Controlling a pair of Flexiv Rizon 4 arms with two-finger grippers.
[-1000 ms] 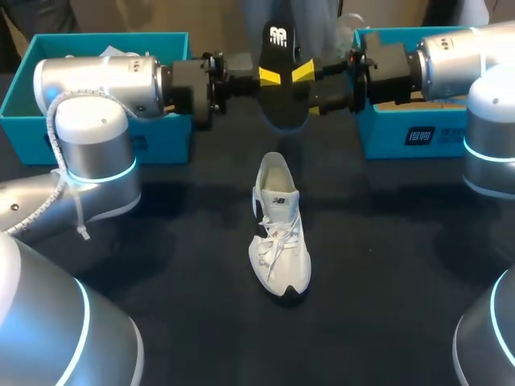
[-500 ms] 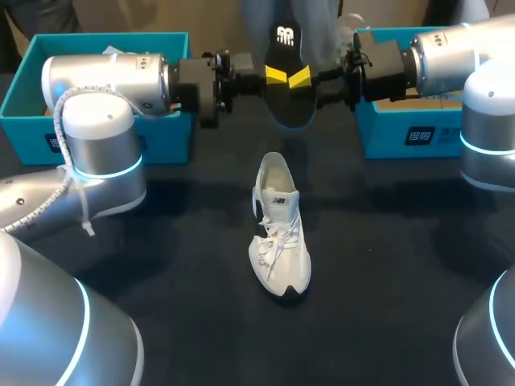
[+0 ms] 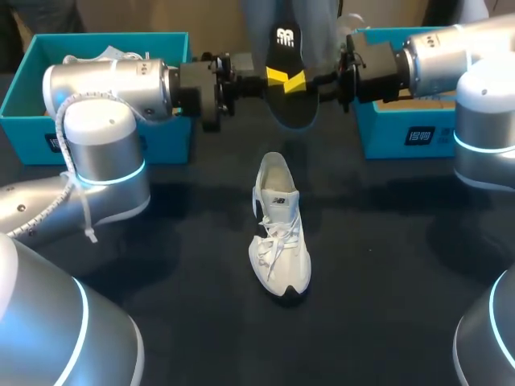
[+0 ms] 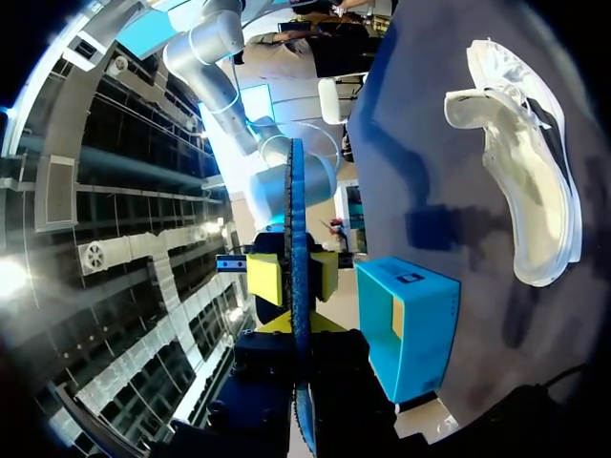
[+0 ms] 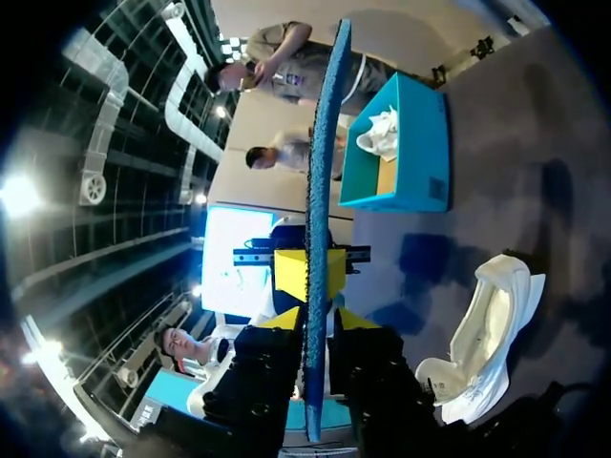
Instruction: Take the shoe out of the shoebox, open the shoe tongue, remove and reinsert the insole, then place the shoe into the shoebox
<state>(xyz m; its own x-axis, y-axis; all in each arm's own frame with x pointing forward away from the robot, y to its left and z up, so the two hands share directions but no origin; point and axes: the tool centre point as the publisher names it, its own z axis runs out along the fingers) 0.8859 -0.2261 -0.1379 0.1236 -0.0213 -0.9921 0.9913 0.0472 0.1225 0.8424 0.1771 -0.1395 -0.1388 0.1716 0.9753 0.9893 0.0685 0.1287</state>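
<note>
The dark insole [image 3: 290, 100] hangs upright in the air over the far middle of the table, held from both sides. My left gripper [image 3: 274, 76] is shut on its left edge and my right gripper [image 3: 300, 79] on its right edge. In the left wrist view the insole [image 4: 298, 219] runs edge-on between my left gripper's [image 4: 298, 329] fingers. The right wrist view shows the same insole [image 5: 325, 143] between my right gripper's [image 5: 315, 329] fingers. The white shoe [image 3: 278, 229] lies on the table below, toe toward me, also seen as a white shoe [image 4: 525, 172] [image 5: 482, 334] in both wrist views.
A teal shoebox [image 3: 96, 40] stands at the far left behind my left arm, with something white inside [image 5: 382, 129]. A second teal shoebox [image 3: 402, 133] stands at the far right [image 4: 410, 324]. Dark tabletop [image 3: 386, 265] surrounds the shoe.
My right gripper's fingers have narrowed onto the insole. The insole and both grippers have shifted a little to the right.
</note>
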